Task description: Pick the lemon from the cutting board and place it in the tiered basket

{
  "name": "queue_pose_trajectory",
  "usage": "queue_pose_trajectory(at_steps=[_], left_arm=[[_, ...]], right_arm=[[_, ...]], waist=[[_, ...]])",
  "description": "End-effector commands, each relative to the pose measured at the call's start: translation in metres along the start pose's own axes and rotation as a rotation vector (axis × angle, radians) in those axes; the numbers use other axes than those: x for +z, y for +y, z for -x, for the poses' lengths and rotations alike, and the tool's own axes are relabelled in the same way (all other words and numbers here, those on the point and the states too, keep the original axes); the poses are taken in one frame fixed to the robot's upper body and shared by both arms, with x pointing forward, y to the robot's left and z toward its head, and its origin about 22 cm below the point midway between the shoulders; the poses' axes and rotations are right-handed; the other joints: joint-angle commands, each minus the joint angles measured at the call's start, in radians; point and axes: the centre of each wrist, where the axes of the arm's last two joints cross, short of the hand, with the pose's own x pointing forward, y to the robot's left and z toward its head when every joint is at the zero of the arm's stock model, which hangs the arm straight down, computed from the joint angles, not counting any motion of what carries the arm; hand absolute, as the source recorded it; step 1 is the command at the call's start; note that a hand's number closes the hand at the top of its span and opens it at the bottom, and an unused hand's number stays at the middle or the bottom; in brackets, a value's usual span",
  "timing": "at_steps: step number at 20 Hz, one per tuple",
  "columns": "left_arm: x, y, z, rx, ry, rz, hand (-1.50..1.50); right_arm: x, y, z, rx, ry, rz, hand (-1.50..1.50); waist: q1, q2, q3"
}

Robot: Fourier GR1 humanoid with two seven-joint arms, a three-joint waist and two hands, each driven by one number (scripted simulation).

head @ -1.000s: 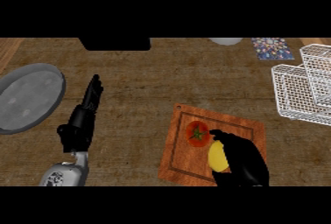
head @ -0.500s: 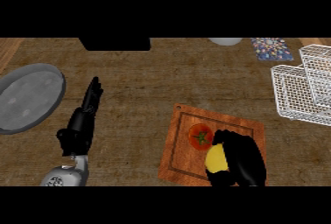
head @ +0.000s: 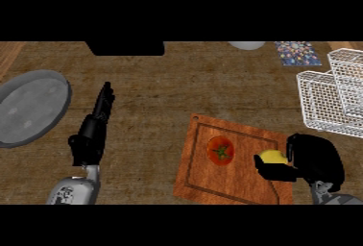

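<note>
Lemon [head: 271,156] is held at the right edge of the cutting board [head: 212,180], with the fingers and thumb of the right hand [head: 312,161] curled round it so that only its upper left part shows. A tomato [head: 220,150] lies on the board just beside it, toward nine o'clock, and is not touched. The step in hand is judged to be the lift and carry: the fruit is best raised straight up before any sideways travel, so that the tomato is not nudged, and then taken toward one o'clock, where the white wire tiered basket [head: 333,101] stands close to the board. The basket's near rim should be cleared from above and the fingers kept closed until the fruit is over a tier. The left hand [head: 96,127] is seen at nine o'clock of the board with its fingers straight, resting on the counter [head: 170,91] near the grey plate [head: 32,108]. Compared with half a second ago, the right hand has been shifted toward three o'clock, off the board's middle, the fruit carried with it and more of the board uncovered; tomato, plate and left hand are unchanged.
</note>
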Motion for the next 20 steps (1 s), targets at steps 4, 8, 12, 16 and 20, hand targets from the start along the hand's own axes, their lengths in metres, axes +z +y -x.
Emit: queue_pose_trajectory(at_steps=[4,8,12,16,20], left_arm=[[0.011,-0.011,-0.006,-0.004,-0.008,-0.008,0.0],[0.005,0.004,0.007,-0.004,0.014,-0.006,0.0],[-0.01,0.007,-0.005,0.0,-0.002,0.003,0.0],[-0.008,0.002,-0.006,-0.009,-0.014,-0.014,0.0],[-0.003,-0.014,-0.014,-0.007,-0.005,-0.003,0.0]], right_arm=[[0.028,-0.052,0.023,0.018,0.161,0.147,1.5],[0.047,-0.121,0.044,-0.027,0.193,0.277,1.5],[0.083,-0.171,0.046,-0.075,0.194,0.373,1.5],[0.092,-0.209,0.075,-0.133,0.208,0.396,1.5],[0.092,-0.233,0.082,-0.182,0.224,0.394,1.5]], waist=[[-0.005,0.0,0.003],[-0.01,0.0,0.002],[-0.007,0.0,0.001],[-0.008,0.0,0.002],[-0.003,0.0,0.002]])
